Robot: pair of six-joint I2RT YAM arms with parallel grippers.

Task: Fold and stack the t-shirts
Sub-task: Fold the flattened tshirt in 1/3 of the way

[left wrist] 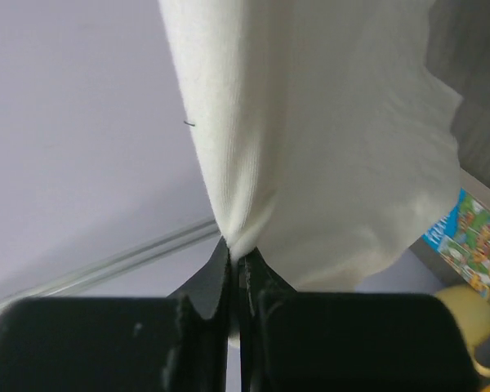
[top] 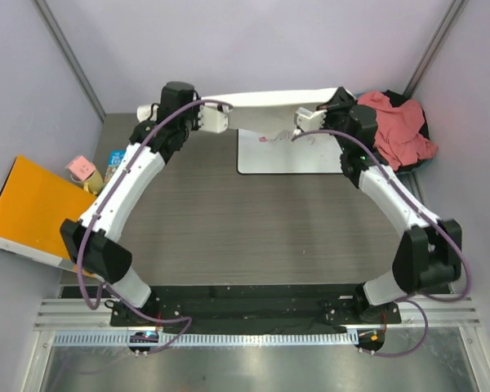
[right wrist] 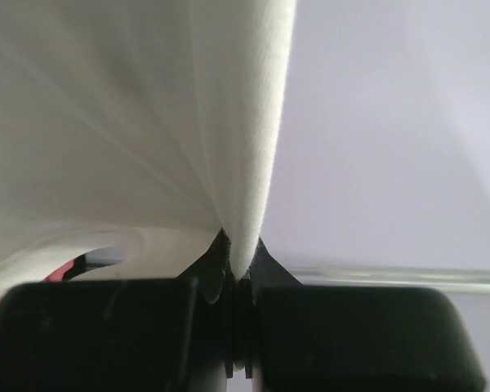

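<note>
The white t-shirt (top: 265, 102) hangs stretched between my two grippers above the far end of the table. My left gripper (top: 219, 117) is shut on its left edge; in the left wrist view the cloth (left wrist: 310, 147) rises from between the closed jaws (left wrist: 235, 255). My right gripper (top: 309, 121) is shut on its right edge; in the right wrist view the cloth (right wrist: 147, 122) fans out from the jaws (right wrist: 241, 261). The salmon pink-red t-shirt (top: 400, 126) lies crumpled at the far right, beside the right arm.
The glossy whiteboard (top: 290, 155) with red marks lies under the hanging shirt. An orange book (top: 33, 208), a pink box (top: 80, 169) and a colourful card (top: 114, 159) lie at the left. A yellow cup (left wrist: 474, 331) shows in the left wrist view.
</note>
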